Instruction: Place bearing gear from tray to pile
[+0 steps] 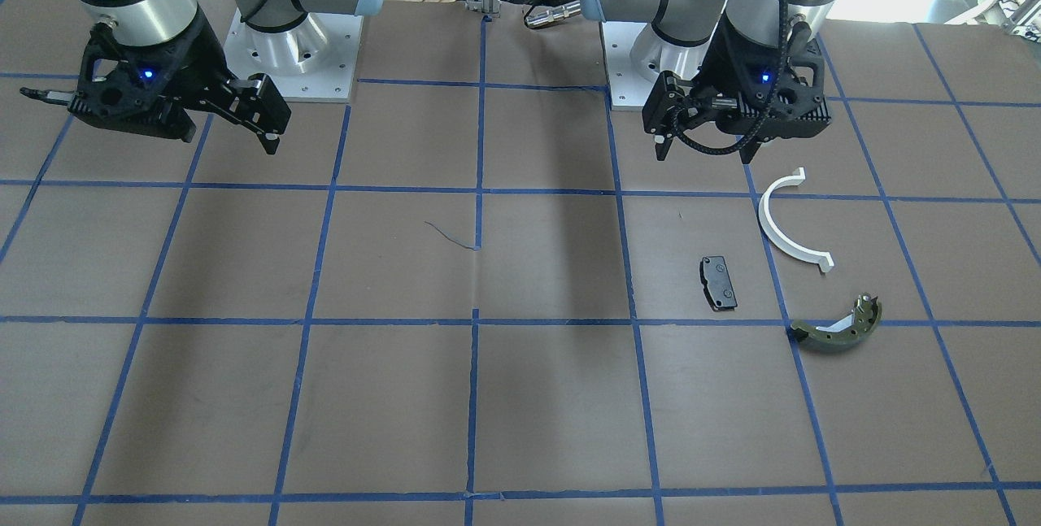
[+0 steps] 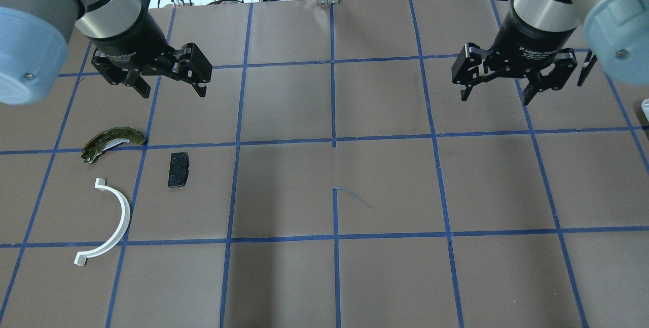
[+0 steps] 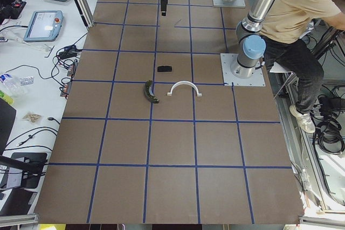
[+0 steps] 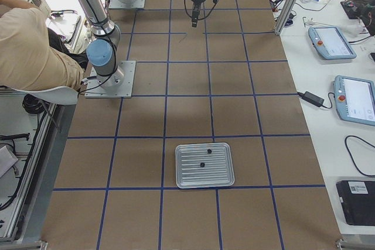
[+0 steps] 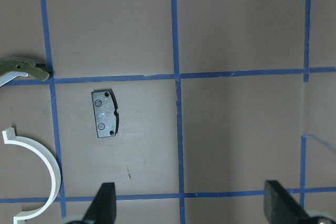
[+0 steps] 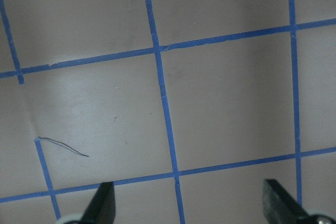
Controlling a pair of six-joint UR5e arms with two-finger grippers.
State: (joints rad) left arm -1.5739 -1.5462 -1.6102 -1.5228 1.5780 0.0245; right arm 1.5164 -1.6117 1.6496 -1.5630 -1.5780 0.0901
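The silver tray (image 4: 205, 165) shows in full only in the exterior right view, at the table's right end, with two small dark parts (image 4: 201, 164) on it; I cannot tell which is the bearing gear. The pile lies under my left arm: a black brake pad (image 2: 178, 169), a white half-ring (image 2: 112, 221) and an olive brake shoe (image 2: 112, 143). My left gripper (image 2: 172, 92) is open and empty above the pile; its wrist view shows the pad (image 5: 105, 114). My right gripper (image 2: 496, 99) is open and empty over bare table, far from the tray.
Brown paper with a blue tape grid (image 2: 333, 140) covers the table. Both arm bases (image 1: 293, 54) stand at the robot's edge. A person sits beside the robot (image 4: 35, 45). Tablets and cables lie on the side benches (image 3: 46, 25).
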